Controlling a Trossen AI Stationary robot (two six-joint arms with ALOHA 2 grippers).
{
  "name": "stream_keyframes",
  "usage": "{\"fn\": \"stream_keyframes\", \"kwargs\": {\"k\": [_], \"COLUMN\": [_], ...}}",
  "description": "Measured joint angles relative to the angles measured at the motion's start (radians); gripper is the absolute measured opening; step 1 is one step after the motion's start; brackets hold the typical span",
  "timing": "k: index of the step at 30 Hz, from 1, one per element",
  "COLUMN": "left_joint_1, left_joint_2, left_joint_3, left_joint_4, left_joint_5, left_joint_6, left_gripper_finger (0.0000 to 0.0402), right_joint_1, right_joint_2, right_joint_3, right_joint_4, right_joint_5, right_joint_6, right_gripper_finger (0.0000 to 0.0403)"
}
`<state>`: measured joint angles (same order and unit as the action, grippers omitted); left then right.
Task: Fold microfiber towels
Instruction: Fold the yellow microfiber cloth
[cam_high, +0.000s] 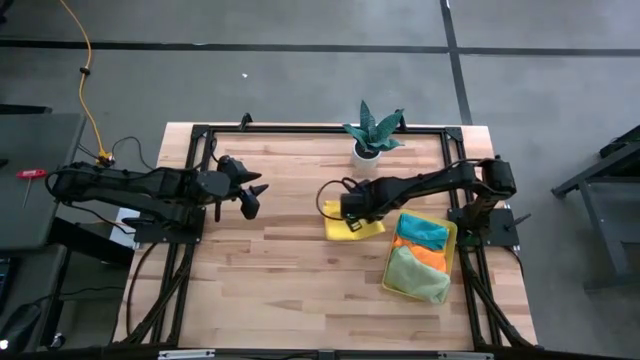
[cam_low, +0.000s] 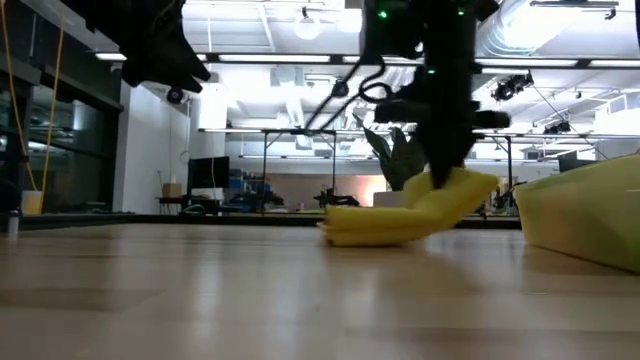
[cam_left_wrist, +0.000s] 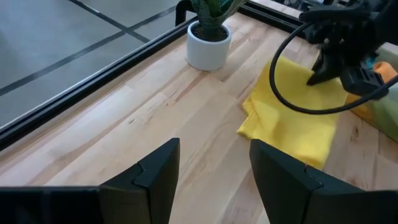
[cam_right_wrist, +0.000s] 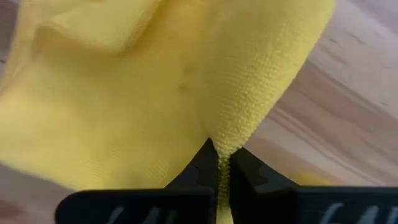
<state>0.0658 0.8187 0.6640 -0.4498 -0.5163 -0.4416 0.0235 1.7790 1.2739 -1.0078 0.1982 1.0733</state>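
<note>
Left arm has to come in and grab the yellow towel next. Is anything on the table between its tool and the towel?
Nothing visible stands between them: bare wood separates the open left tool from the yellow towel. The right tool is shut on the towel's far side, and the potted plant sits off to the side.

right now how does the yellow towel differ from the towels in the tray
The yellow towel lies on the bare table, pinched by the right end effector; the other towels sit untouched in the tray. It is alone; they are piled, teal, orange and pale green. All are soft cloths.
</note>
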Motion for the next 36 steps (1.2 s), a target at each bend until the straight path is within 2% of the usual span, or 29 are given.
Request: {"fn": "stream_keyframes", "kwargs": {"k": [8, 15, 27, 36], "left_joint_1": [0.0, 0.0, 0.0, 0.0], "left_joint_2": [0.023, 0.056, 0.112, 0.115], "left_joint_3": [0.0, 0.0, 0.0, 0.0], "left_joint_4": [0.004, 0.009, 0.024, 0.039], "left_joint_5": [0.003, 0.007, 0.011, 0.011], "left_joint_6": [-0.003, -0.018, -0.028, -0.027], "left_gripper_finger": [0.0184, 0.0184, 0.0184, 0.0184], "right_joint_1": [-0.023, -0.067, -0.053, -0.044], "right_joint_2": [-0.019, -0.018, -0.018, 0.01], "right_joint_3": [0.0, 0.0, 0.0, 0.0], "right_joint_4": [-0.23, -0.259, -0.017, 0.1], "right_joint_5": [0.048, 0.124, 0.107, 0.061], "right_joint_6": [-0.062, -0.053, 0.046, 0.049], "right_gripper_finger": [0.0, 0.0, 0.0, 0.0]}}
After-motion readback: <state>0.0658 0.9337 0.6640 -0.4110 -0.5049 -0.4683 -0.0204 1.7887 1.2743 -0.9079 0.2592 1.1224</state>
